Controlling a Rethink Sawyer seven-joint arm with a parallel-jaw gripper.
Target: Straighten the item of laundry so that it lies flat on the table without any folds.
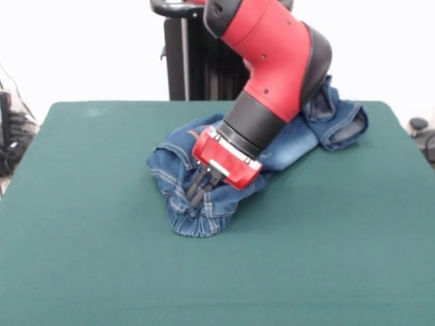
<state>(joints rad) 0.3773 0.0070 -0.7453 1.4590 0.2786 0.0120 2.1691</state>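
A: One pair of jeans [204, 180] out there, bunched in a heap a little beyond the middle of the green table [81, 258], both legs trailing toward the far right corner with their hem openings showing.

B: Any label or lettering on them?

A: Nothing readable, only tan stitching along the seams.

B: And the arm?

A: One red and black arm [272, 61], slanting down from above. Its gripper [197, 189] is right on the near end of the heap, dark fingers close together and pressed into the denim; whether they actually pinch cloth, I can't tell.
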